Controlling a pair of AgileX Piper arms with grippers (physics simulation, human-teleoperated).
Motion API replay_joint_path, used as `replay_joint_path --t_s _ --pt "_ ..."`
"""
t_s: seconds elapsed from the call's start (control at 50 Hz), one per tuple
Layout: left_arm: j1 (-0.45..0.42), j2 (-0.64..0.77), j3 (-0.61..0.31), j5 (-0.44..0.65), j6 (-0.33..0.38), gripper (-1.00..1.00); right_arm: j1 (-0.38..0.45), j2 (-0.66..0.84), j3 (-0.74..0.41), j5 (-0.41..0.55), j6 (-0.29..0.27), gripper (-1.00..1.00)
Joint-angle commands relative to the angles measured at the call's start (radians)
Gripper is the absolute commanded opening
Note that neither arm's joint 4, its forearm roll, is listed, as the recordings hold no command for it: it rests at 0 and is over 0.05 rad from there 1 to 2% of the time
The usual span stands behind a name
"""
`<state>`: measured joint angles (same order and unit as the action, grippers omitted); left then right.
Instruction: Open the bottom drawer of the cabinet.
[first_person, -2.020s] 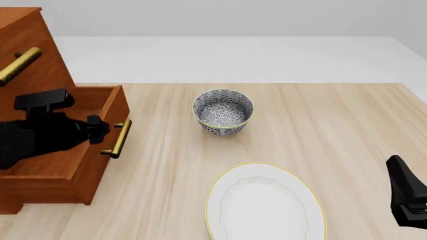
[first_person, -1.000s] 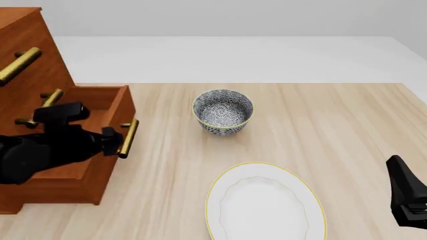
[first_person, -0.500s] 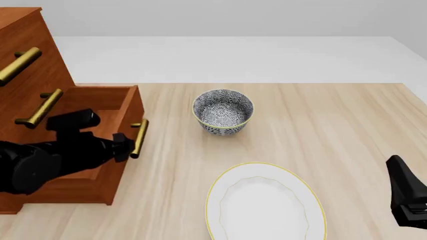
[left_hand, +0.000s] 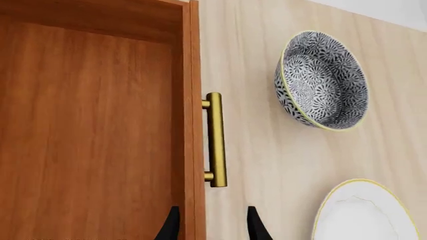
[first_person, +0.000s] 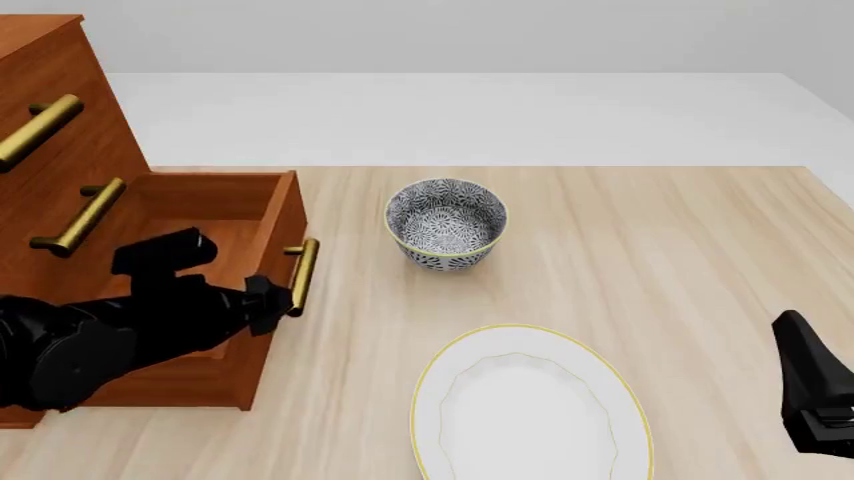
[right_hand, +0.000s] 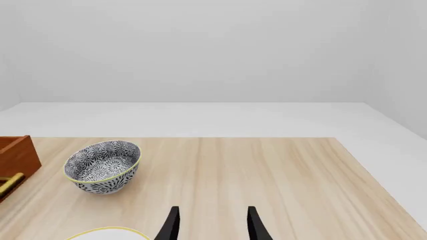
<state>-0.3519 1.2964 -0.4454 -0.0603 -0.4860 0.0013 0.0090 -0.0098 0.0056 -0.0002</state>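
The cabinet (first_person: 67, 90) stands at the table's far left. Its bottom drawer (first_person: 200, 225) is pulled well out toward the right, and the inside (left_hand: 87, 125) shows bare wood. A brass handle (first_person: 304, 277) sits on the drawer's front panel. My left gripper (first_person: 274, 298) is open at that panel. In the left wrist view the left gripper (left_hand: 211, 227) straddles the panel's top edge, one finger inside the drawer and one outside, just short of the handle (left_hand: 215, 140). My right gripper (first_person: 801, 345) is open over the table's near right corner, holding nothing (right_hand: 212, 227).
A patterned bowl (first_person: 446, 222) stands mid-table, to the right of the drawer front. A white plate with a yellow rim (first_person: 531, 405) lies nearer, at the front centre. Two upper drawers with brass handles (first_person: 36, 130) stay closed.
The bottom drawer has slid further out to the right, and my left gripper has moved with it. The middle drawer's handle has come into sight. The right arm has not moved.
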Motion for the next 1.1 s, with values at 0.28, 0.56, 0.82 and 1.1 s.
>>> replay_joint_path --t_s 0.28,0.56,0.82,1.1 --pt "-0.106 -0.035 -0.007 -0.025 -0.075 1.0 0.0 0.0 0.0 0.0 0.0 1.0" --pt "-0.128 -0.101 -0.09 0.065 -0.053 1.0 0.0 0.0 0.0 0.0 0.0 1.0" --pt "-0.058 -0.182 -0.264 0.253 0.059 1.0 0.0 0.0 0.0 0.0 0.0 1.0" --pt "-0.042 -0.243 -0.32 0.335 0.096 1.0 0.0 0.0 0.0 0.0 0.0 1.0"
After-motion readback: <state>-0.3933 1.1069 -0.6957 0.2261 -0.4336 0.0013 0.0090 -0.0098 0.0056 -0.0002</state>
